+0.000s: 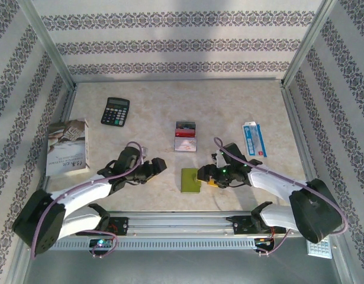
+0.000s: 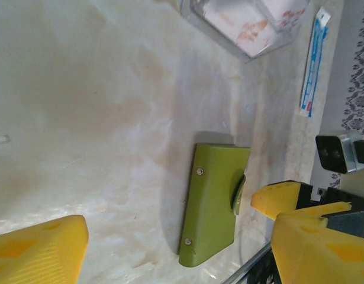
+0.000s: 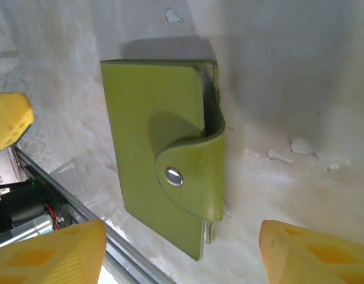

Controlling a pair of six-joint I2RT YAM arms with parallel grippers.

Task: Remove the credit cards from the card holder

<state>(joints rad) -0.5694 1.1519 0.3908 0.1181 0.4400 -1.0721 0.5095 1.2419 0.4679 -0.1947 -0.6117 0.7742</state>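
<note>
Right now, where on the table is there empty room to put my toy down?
Bare tabletop lies between the calculator and the cards, along the back wall, and between the cards and the blue-and-white packet. It's crowded near the front, around the green card holder, with both arms' jaws close by.

It looks like a robot test cell in a laboratory: a marble-pattern table (image 1: 146, 94) closed in by wallpapered panels (image 1: 182, 35) on metal frame posts (image 1: 48, 44). At 6 o'clock, the left arm (image 1: 81, 198) and right arm (image 1: 282, 183) are bolted to a metal rail (image 1: 182, 223).
</note>
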